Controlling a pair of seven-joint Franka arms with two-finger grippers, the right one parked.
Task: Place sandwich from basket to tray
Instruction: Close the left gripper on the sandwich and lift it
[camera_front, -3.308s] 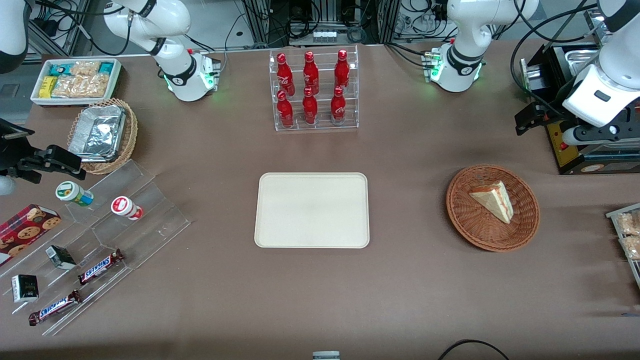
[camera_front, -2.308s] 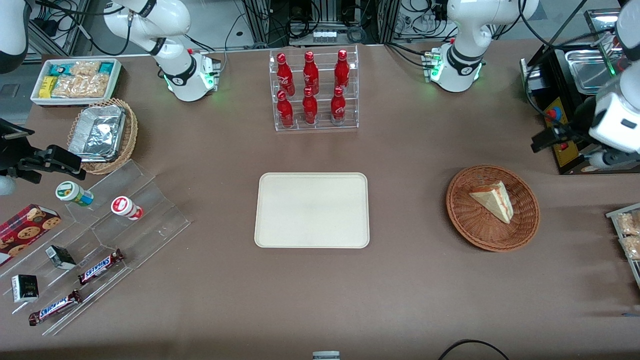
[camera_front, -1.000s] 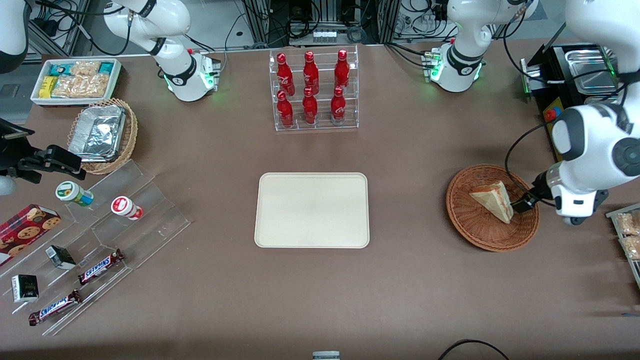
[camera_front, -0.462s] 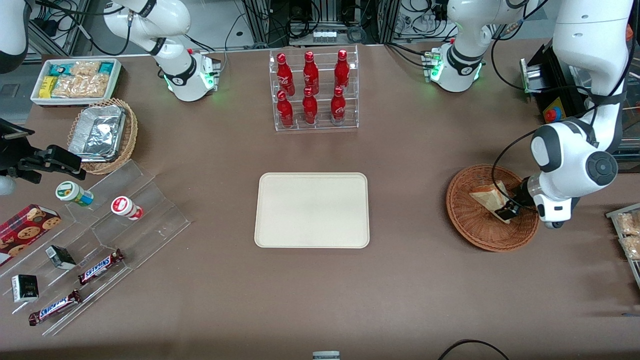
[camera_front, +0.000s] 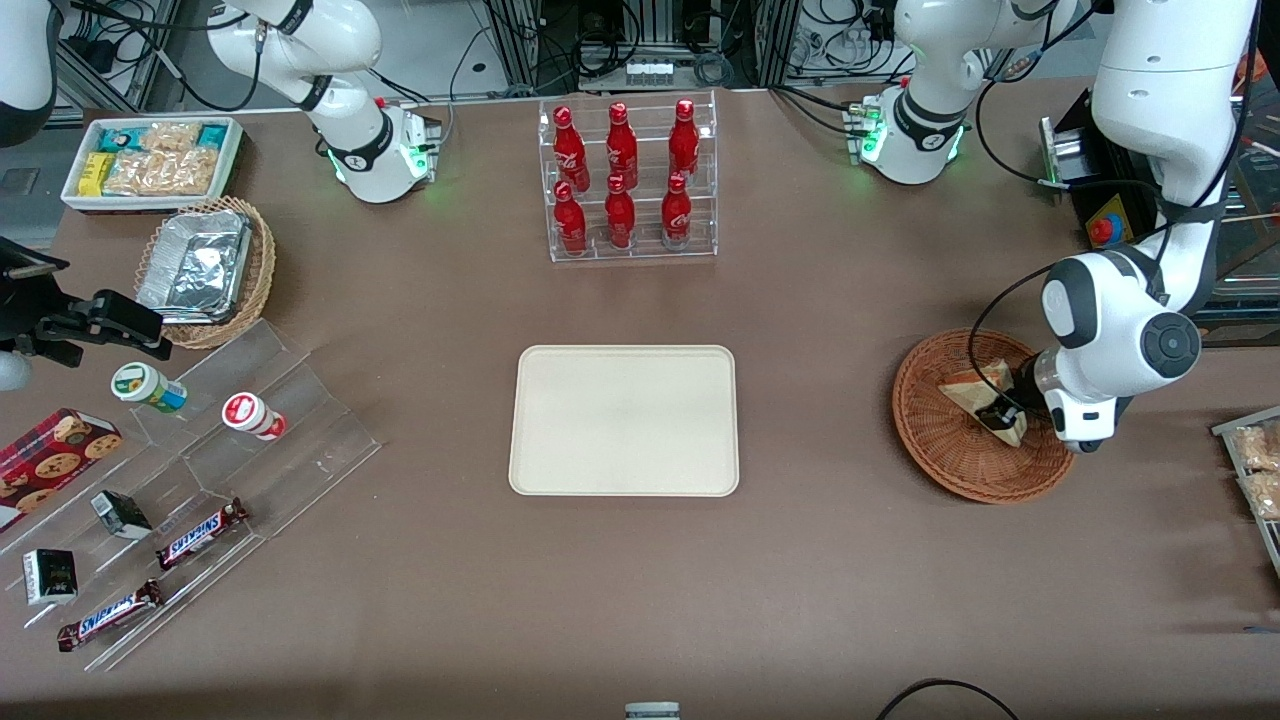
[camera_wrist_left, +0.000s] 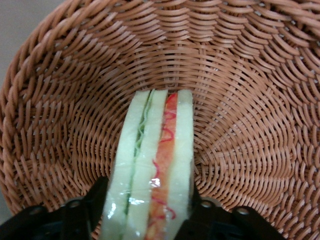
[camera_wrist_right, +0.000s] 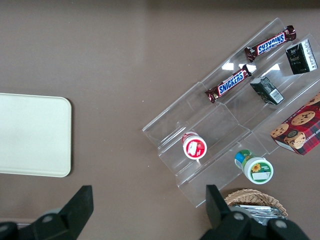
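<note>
— Since half a second ago, what has moved?

— Only the left arm: its gripper (camera_front: 1000, 414) has slid farther over the basket (camera_front: 940, 455) and now sits low at the sandwich (camera_front: 972, 386).

— Clamped on it?

— The wrist view shows the black fingers (camera_wrist_left: 95, 202) spread, one just beside each bread face of the sandwich (camera_wrist_left: 152, 165), which stands on edge against the basket (camera_wrist_left: 240, 90) weave. Whether they press it, I cannot tell.

— Go across the table for me.

— Toward the parked arm's end: the snack bin (camera_front: 150, 160), the foil basket (camera_front: 205, 270), an acrylic stand (camera_front: 250, 450) with cups and Snickers bars (camera_front: 200, 532). Mid-table lies the tray (camera_front: 624, 420), bare, with the cola bottle rack (camera_front: 628, 180) farther from the camera. Open brown table between tray and basket.
</note>
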